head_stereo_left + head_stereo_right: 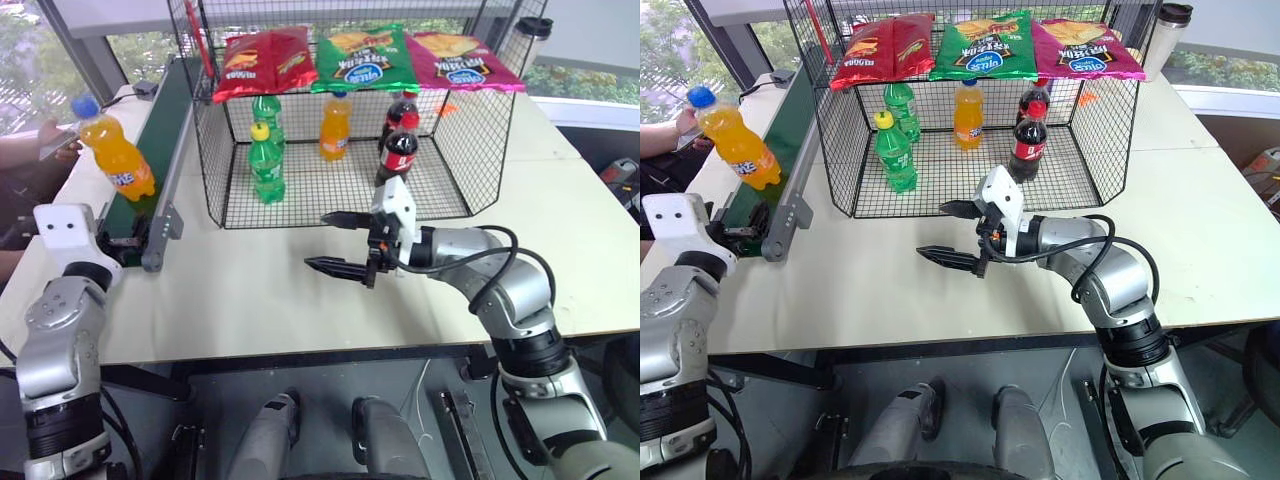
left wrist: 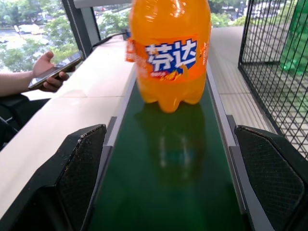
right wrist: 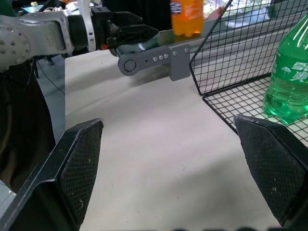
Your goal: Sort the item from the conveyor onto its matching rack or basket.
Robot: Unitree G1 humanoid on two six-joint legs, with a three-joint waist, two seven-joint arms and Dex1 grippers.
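The item, an orange soda bottle point(image 1: 116, 152) with a blue cap, stands on the dark-green conveyor point(image 1: 165, 110) near its near end. My left gripper point(image 1: 118, 243) sits level at that end of the belt, open. In the left wrist view the bottle point(image 2: 168, 53) is a short way ahead of its fingers point(image 2: 82, 168), untouched. My right gripper point(image 1: 317, 240) hovers open and empty over the table in front of the black wire basket point(image 1: 480, 150), pointing left toward the conveyor.
Inside the basket stand two green bottles point(image 1: 266, 165), another orange bottle point(image 1: 335, 127) and two cola bottles point(image 1: 398, 150). Three chip bags point(image 1: 360, 55) lie on its top. A person's hand with a phone point(image 1: 55, 143) rests left of the conveyor.
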